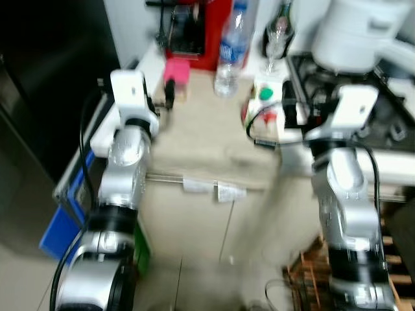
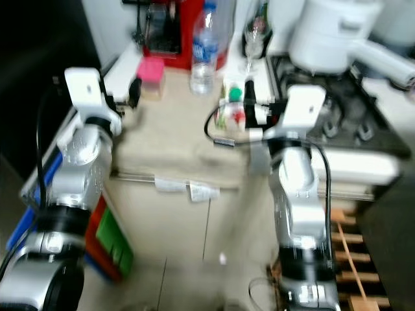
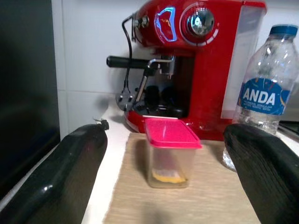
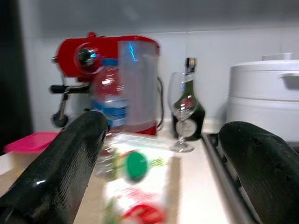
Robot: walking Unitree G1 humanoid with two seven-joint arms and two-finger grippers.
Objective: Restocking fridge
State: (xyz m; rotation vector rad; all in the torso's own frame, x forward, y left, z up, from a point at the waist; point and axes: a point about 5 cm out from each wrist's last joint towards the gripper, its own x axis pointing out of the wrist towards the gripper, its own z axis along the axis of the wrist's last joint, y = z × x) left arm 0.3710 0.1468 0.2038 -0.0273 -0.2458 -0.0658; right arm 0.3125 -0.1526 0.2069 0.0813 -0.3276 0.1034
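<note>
Two grippers are hovering over the beige counter (image 1: 207, 139), fingers spread, nothing grasped. Red coffee machine (image 3: 196, 56) is standing at the wall, water bottle (image 3: 268, 88) beside it. Left gripper (image 3: 163, 172) is facing the pink-lidded container (image 3: 169, 151); right gripper (image 4: 163, 172) is facing the green-capped carton (image 4: 135, 186).

A red coffee machine (image 3: 196, 60) stands top centre, a wine glass (image 4: 180, 112), dark bottle (image 4: 192, 105) and white cooker (image 1: 360, 32) to its right

Evenly bright indoors, soft shadows on the bench (image 1: 207, 142). Heavily motion-blurred from both eyes and the right wrist; sharp from the left wrist. Black at far left.
</note>
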